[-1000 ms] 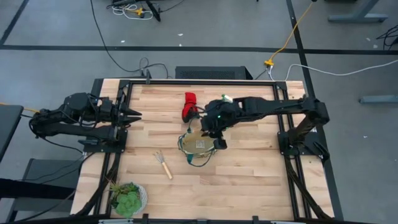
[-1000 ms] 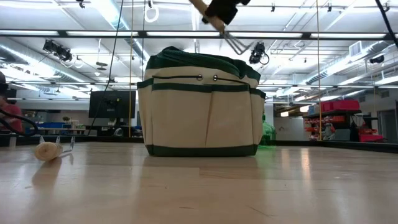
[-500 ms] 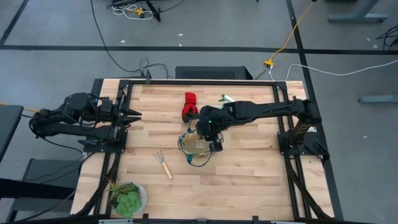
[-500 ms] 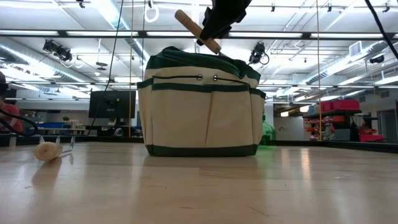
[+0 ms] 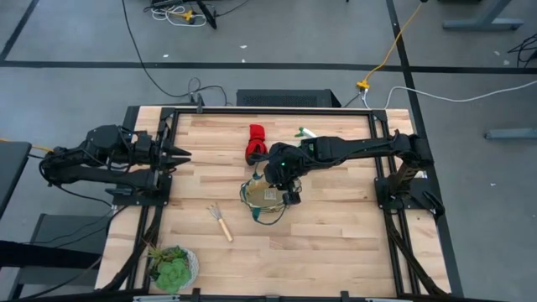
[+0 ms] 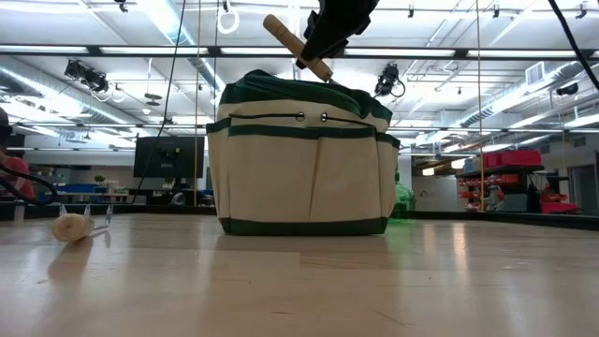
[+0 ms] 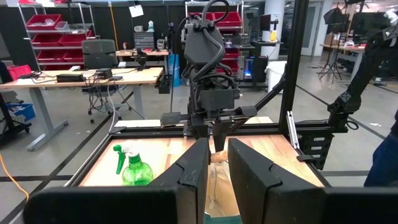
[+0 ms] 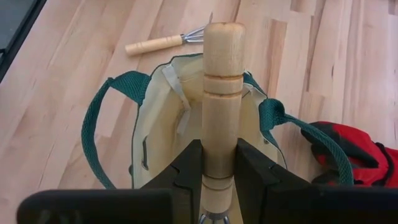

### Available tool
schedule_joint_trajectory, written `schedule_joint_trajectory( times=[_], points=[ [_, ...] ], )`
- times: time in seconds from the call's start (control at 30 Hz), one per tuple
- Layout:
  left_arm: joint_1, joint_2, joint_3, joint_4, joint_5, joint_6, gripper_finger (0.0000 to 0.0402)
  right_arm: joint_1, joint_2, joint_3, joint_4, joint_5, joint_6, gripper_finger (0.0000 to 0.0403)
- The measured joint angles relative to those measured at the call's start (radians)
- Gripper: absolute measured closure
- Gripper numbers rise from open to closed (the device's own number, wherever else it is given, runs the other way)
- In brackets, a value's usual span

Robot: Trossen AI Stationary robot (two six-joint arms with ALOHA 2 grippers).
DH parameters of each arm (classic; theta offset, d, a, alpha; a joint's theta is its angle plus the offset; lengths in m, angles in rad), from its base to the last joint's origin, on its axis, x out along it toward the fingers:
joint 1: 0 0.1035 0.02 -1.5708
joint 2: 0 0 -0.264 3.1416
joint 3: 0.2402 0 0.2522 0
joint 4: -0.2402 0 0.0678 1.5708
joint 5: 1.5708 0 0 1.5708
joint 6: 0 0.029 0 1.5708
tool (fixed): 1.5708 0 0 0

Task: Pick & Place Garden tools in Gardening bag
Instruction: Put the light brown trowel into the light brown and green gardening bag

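The tan gardening bag [image 5: 267, 200] with green rim and handles stands upright mid-table, also in the low view [image 6: 299, 168]. My right gripper [image 5: 284, 176] is above its mouth, shut on a wooden-handled hand rake [image 6: 298, 44]. The rake's prongs are hidden behind the bag's rim in the low view. A second rake [image 5: 220, 221] lies flat on the table near the bag. The red-and-black glove bundle [image 5: 256, 143] lies beyond the bag. The green spray bottle [image 7: 135, 171] stands at the far right. My left gripper [image 5: 185, 155] waits at the table's left edge, open by a narrow gap. My right gripper pinches the rake's wooden handle [image 8: 221, 158] between its two fingers, at the end near the metal head. The fingers lie across the handle and come from above. The rake is tilted, its free handle end [image 6: 273, 23] up and its head down at the bag's mouth [image 8: 186, 124].
A white pot with a green plant [image 5: 172, 267] stands at the table's near left corner. Black frame rails [image 5: 159, 193] run along the left and right edges. Bare wood lies near and right of the bag.
My right gripper has gone down over the bag, and has turned. The rake has tipped with it: its prongs, first in the air above the bag's rim, now dip behind the rim, and the handle points up. It has kept still for the last half second.
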Motion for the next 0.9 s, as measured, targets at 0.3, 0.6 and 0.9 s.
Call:
schedule_joint_trajectory(
  times=[0.3,0.6,0.9],
  points=[
    [0.000,0.000,0.000,0.000,0.000,0.000,0.0330,0.000,0.000,0.000,0.000,0.000,-0.004,0.0333],
    [0.000,0.000,0.000,0.000,0.000,0.000,0.0330,0.000,0.000,0.000,0.000,0.000,-0.004,0.0333],
    [0.000,0.000,0.000,0.000,0.000,0.000,0.0330,0.000,0.000,-0.026,0.024,0.000,-0.004,0.0333]
  ],
)
